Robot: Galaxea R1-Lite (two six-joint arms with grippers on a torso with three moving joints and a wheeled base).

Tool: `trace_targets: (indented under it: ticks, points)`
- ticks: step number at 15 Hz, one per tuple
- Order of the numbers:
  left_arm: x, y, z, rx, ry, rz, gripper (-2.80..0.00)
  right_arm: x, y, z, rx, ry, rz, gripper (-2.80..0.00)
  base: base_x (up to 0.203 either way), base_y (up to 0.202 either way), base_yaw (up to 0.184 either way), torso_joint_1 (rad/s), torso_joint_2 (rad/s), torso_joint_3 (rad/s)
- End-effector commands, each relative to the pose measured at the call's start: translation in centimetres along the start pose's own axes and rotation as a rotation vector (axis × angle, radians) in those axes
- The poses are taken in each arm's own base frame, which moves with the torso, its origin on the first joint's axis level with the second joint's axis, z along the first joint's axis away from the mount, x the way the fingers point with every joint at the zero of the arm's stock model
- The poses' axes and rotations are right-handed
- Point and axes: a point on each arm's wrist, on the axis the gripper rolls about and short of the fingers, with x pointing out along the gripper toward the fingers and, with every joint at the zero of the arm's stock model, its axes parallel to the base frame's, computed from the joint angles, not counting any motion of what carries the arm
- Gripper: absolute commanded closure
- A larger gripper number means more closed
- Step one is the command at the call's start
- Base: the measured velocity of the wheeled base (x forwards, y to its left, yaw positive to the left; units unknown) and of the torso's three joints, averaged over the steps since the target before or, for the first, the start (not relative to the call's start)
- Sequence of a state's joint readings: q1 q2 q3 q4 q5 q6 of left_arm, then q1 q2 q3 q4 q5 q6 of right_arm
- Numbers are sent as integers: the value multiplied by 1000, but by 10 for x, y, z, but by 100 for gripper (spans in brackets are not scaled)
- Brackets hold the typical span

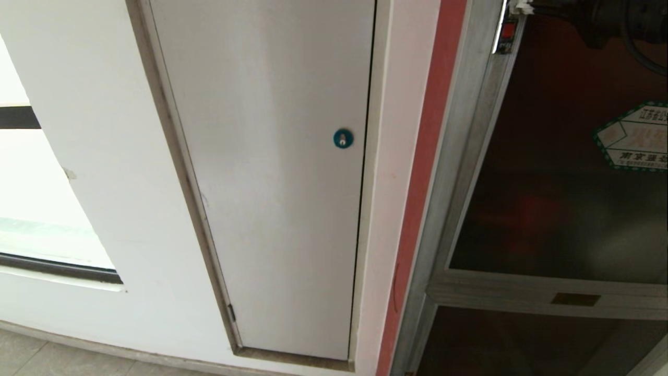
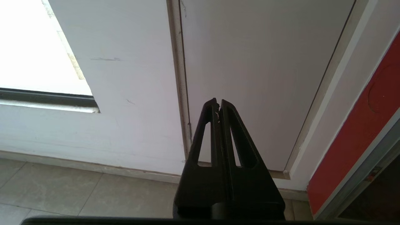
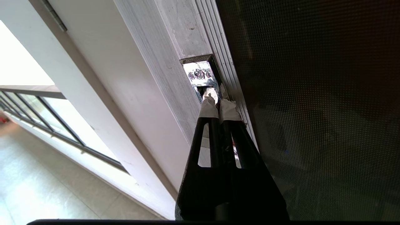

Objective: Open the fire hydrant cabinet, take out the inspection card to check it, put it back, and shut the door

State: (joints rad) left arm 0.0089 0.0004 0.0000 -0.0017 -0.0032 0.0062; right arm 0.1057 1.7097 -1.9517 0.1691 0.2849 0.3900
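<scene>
The right gripper (image 3: 217, 101), jaws pressed together, has its taped tips at the chrome latch (image 3: 200, 73) on the door (image 3: 312, 93); the left gripper (image 2: 218, 104) hangs closed, empty.

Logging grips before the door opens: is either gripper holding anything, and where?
Nothing is held. The right gripper, shut, has its tips at the door's latch; the left gripper is shut on nothing.

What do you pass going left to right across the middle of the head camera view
Bright window → white wall → plain white door with its blue round lock → red strip → brushed-silver frame of the fire hydrant cabinet → dark glass door → green-bordered sticker.
</scene>
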Motion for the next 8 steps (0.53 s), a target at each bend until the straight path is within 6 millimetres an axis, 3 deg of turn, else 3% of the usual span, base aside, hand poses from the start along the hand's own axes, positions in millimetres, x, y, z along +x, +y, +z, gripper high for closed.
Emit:
trace_targets:
  ticks: [1,8]
  points:
    - [0,0,0,0,1,0,0,-3,3,1,2,4,12,0,0,0,0,0,0,0]
    - [0,0,0,0,2,0,0,-14,14,7,-3,-5,66,0,0,0,0,0,0,0]
